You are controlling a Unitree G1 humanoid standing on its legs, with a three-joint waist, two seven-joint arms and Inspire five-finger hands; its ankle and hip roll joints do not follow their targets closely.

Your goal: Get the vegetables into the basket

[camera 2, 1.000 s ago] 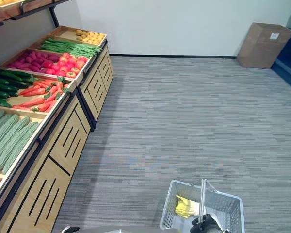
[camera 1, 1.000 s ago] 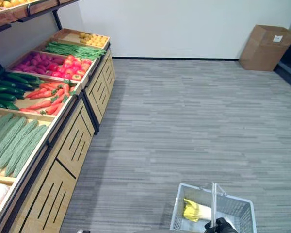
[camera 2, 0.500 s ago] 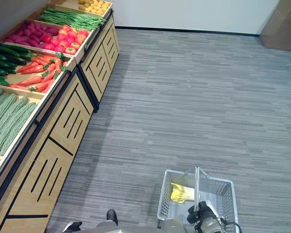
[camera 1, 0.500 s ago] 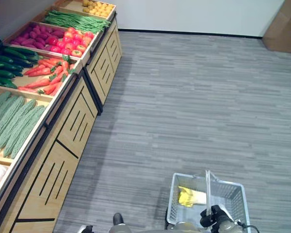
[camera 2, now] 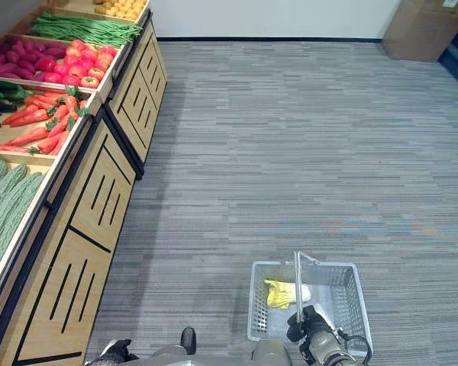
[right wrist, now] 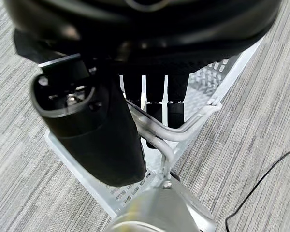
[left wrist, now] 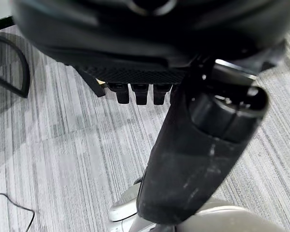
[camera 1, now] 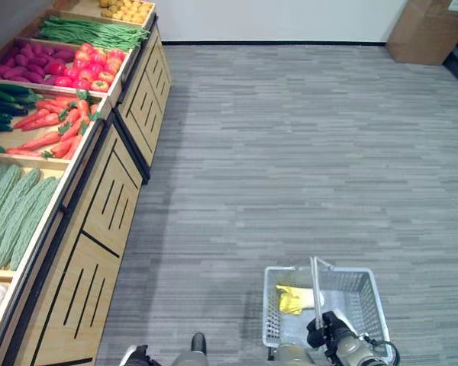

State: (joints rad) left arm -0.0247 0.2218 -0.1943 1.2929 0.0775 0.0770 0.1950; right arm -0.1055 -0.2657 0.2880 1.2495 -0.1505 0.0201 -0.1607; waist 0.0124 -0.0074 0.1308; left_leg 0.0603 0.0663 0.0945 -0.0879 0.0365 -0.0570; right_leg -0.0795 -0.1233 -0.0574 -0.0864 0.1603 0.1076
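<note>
The right hand (camera 1: 326, 333) is curled round the handle (camera 1: 316, 280) of the basket (camera 1: 366, 293), fingers (right wrist: 154, 96) hooked over the metal bar and thumb (right wrist: 94, 140) closing beneath it. The basket hangs from this grip low on the robot's right, above the grey striped floor (camera 1: 290, 152). Inside it, near the far left corner, lies a yellow vegetable (camera 1: 290, 300) with a pale end.

The left hand (left wrist: 150, 48) shows in its wrist view above the floor, its fingers (left wrist: 140, 94) spread open and holding nothing, the thumb (left wrist: 203, 145) standing out beside them.

Well apart from the basket, along the robot's left, runs a wooden stand (camera 1: 99, 229) with slatted front panels. Its sloping top is divided into bins. Nearest lies something white, then pale green bitter gourds (camera 1: 11, 213). Beyond them are carrots (camera 1: 57, 130) with dark cucumbers (camera 1: 0, 107) at their left, then red tomatoes (camera 1: 88, 69) beside purple-red vegetables (camera 1: 23, 61), then green beans (camera 1: 88, 32), and last a bin of small yellow-brown produce (camera 1: 122, 9). A cardboard box (camera 1: 431, 27) stands against the white wall (camera 1: 275, 19) at the far right.
</note>
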